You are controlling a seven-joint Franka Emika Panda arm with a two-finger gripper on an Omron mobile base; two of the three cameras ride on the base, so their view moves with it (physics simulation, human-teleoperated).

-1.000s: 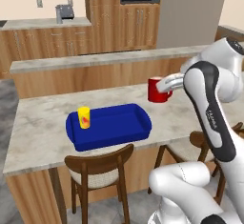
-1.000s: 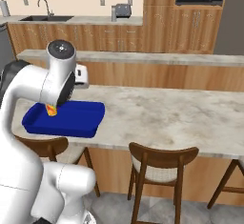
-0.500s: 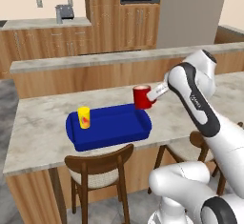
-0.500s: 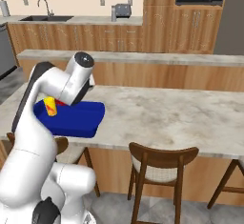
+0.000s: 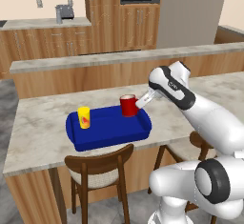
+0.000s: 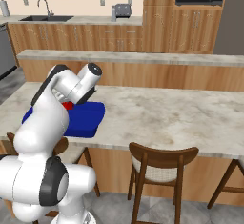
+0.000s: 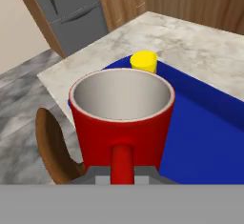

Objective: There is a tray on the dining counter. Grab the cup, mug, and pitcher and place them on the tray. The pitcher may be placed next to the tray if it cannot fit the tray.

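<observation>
My gripper [image 5: 141,102] is shut on the handle of the red mug [image 5: 128,105] and holds it upright just over the right rear part of the dark blue tray [image 5: 109,128]. In the hand view the mug [image 7: 122,118] is close up, its handle between my fingertips [image 7: 97,176]. Beyond it the yellow cup [image 7: 144,61] stands on the tray [image 7: 205,137]. The cup [image 5: 84,117] is upright at the tray's left end. The tray lies on the beige dining counter [image 5: 43,123]. From the right base view, my arm covers most of the mug [image 6: 68,105]. The pitcher is out of view.
A raised ledge [image 5: 95,58] runs behind the counter. Wooden chairs [image 5: 100,170] [image 6: 159,163] stand at its front edge. A grey toaster [image 5: 64,12] sits on the far kitchen worktop. Bare counter [image 6: 171,118] stretches right of the tray.
The arm has swung left, carrying the red mug from the bare counter right of the tray to a spot over the tray's right end. The cup and tray have not moved.
</observation>
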